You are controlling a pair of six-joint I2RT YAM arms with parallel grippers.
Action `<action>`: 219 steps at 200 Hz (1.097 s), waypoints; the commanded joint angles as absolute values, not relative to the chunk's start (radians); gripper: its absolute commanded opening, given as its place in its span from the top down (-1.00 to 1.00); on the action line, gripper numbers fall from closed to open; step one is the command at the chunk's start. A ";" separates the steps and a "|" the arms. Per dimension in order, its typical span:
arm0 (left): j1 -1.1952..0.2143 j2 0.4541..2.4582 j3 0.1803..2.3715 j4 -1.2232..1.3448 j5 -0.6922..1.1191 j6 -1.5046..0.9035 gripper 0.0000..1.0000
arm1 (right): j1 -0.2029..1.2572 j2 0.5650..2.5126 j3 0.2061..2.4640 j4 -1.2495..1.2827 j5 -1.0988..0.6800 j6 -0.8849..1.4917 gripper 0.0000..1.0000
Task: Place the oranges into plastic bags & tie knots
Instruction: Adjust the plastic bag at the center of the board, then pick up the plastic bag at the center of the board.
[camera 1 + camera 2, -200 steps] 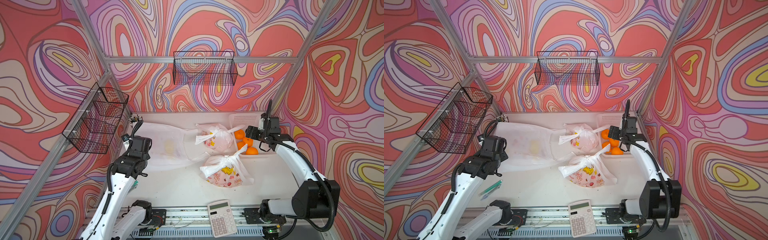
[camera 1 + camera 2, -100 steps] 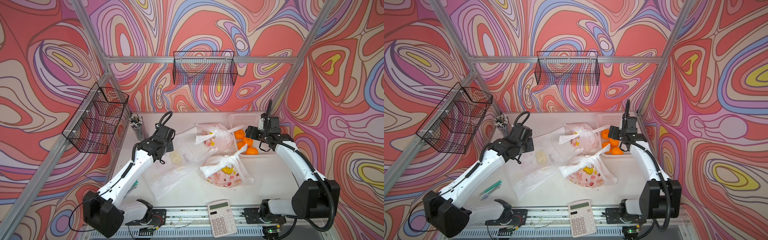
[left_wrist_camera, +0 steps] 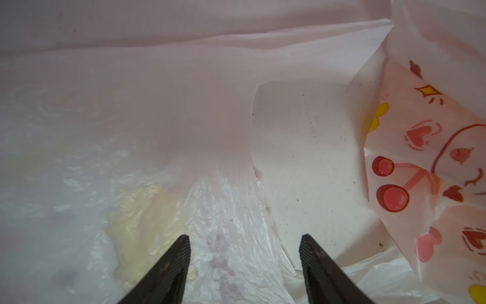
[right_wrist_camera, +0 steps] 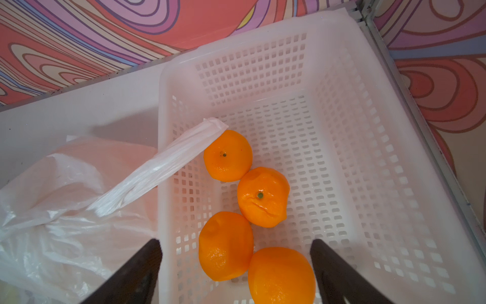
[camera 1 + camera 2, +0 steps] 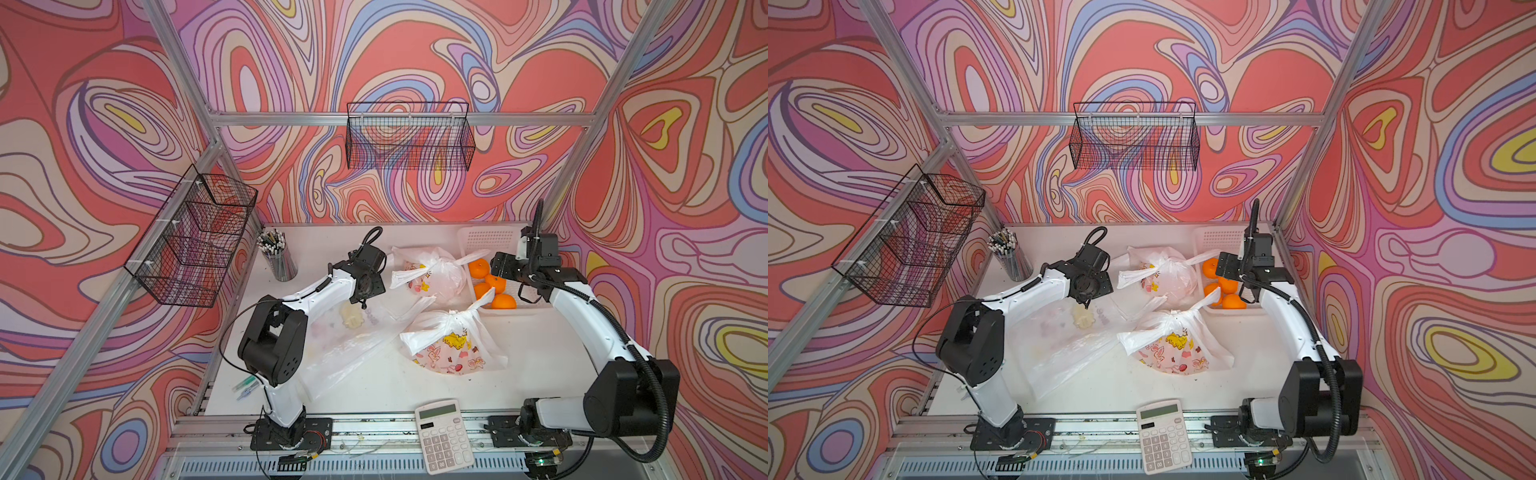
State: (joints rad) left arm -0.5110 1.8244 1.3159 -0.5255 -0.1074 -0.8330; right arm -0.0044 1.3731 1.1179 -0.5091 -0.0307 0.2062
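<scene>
- The left end effector (image 3: 243, 238) hangs over an empty translucent white plastic bag (image 5: 345, 345) lying flat just left of the surface's middle; its two dark fingers (image 3: 168, 265) stand apart, with crumpled film beneath them and nothing pinched.
- The right end effector (image 4: 235, 242) hovers above a white perforated plastic basket (image 4: 368, 158) in the far right corner of the surface; its jaws are wide and hold nothing.
- Four small, round, bright oranges (image 4: 263, 196) lie in that basket, touching one another, bunched on the side nearest the bags.
- A printed translucent white plastic bag (image 5: 440, 278) sits just beside the basket, toward the far edge; its twisted white knot (image 5: 424, 268) is tied, and one handle ear (image 4: 163, 168) reaches over the basket rim beside an orange.
- A second printed plastic bag (image 5: 453, 353), with bunnies and a yellow bubble, rests near the surface's middle; its knot of white handles (image 5: 453, 318) is tied, one end pointing toward the basket.
- I cannot make out what either tied bag holds.
- A white calculator (image 5: 444, 440) lies at the front edge; a cup of pencils (image 5: 278, 257) stands in the far left corner.
</scene>
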 commanded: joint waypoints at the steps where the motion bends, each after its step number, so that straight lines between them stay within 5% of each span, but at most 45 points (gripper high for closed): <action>1: -0.518 1.884 1.355 -0.532 -0.079 -0.882 -0.39 | -0.007 1.386 1.101 -0.502 -0.038 0.199 -0.86; 53: -0.526 1.964 1.358 -0.572 -0.089 -0.904 -0.32 | -0.008 1.387 1.094 -0.495 -0.023 0.198 -0.86; 107: -0.529 1.996 1.332 -0.526 -0.068 -0.874 0.09 | -0.008 1.394 1.090 -0.494 -0.023 0.195 -0.86; 157: -0.530 2.017 1.324 -0.516 -0.055 -0.876 0.09 | -0.007 1.392 1.091 -0.496 -0.021 0.194 -0.86; 219: -0.528 1.937 1.280 -0.514 -0.116 -0.860 0.55 | -0.007 1.383 1.092 -0.502 -0.018 0.192 -0.86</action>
State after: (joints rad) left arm -0.5247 1.9778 1.3197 -0.4870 -0.0769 -0.8646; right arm -0.0044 1.3849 1.0996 -0.5068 -0.0284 0.2020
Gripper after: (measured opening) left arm 0.253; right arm 0.930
